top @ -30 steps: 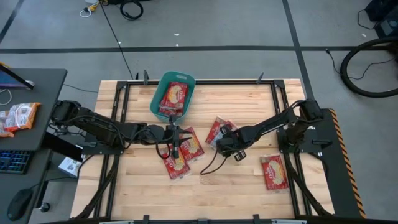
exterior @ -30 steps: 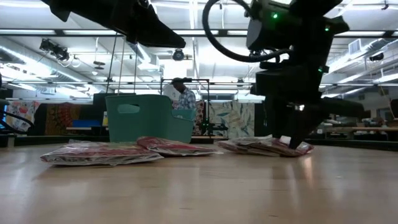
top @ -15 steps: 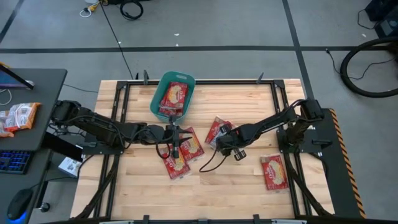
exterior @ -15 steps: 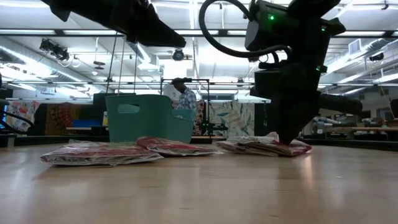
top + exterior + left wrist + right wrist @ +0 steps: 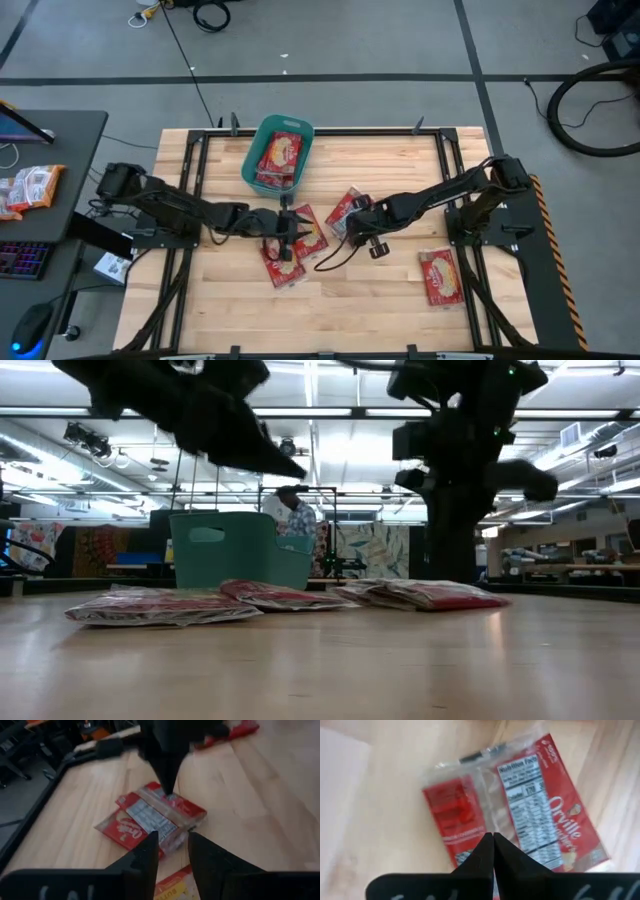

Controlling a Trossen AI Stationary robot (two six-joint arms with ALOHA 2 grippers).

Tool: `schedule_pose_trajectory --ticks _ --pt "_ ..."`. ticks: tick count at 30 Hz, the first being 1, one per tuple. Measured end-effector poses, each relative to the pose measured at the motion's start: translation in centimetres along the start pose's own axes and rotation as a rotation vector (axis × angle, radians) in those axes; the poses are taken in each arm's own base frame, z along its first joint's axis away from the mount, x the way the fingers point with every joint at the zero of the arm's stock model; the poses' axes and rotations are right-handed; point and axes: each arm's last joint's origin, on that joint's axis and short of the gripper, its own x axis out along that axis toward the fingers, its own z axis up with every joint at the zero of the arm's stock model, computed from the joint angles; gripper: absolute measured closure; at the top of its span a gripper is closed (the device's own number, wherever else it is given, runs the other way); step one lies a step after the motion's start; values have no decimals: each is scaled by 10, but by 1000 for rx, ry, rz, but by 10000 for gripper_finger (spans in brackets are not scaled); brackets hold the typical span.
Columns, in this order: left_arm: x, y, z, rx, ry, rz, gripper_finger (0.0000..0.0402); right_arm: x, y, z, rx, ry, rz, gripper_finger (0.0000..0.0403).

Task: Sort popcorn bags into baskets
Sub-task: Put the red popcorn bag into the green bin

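The teal basket (image 5: 262, 172) stands at the table's far middle with popcorn bags (image 5: 279, 153) inside. My right gripper (image 5: 352, 222) points down at mid-table and is shut and empty above a red popcorn bag (image 5: 540, 805) that lies back side up. My left gripper (image 5: 172, 851) hangs open just left of it, slanting down, nothing between its fingers. Under and beside it two more bags (image 5: 308, 230) (image 5: 284, 265) lie flat on the wood. In the low view the bags (image 5: 420, 595) lie low before the basket (image 5: 235, 550). My right gripper holds nothing between its two shut fingertips. The fingers (image 5: 167, 775) come from above, pointing down. The bag lies nearly flat and low.
Another red bag (image 5: 440, 276) lies near the table's right front. Black frame rails (image 5: 190, 190) run along the table's sides. Orange-and-white packets (image 5: 30, 188) sit on the side desk at the left. A person (image 5: 292, 510) stands in the room beyond the table.
My right gripper has shut at the bag and risen a little, turning as it went; the bag under it has shifted slightly. My left arm has sunk toward the bags at mid-table.
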Motion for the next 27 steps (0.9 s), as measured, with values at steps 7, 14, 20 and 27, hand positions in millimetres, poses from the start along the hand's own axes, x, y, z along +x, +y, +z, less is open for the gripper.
schedule_pose_trajectory --ticks 7,14,20,27 --pt "27 -11 -18 0 -5 19 246 -1 1 1 103 -11 18 365" --pt "52 -17 -19 87 16 26 237 -21 1 -10 194 42 -34 322" --pt "74 -22 -11 180 94 -3 237 -48 2 -17 254 -43 -56 316" --pt "101 -27 -5 312 164 -34 237 -66 7 -41 329 -133 -132 316"
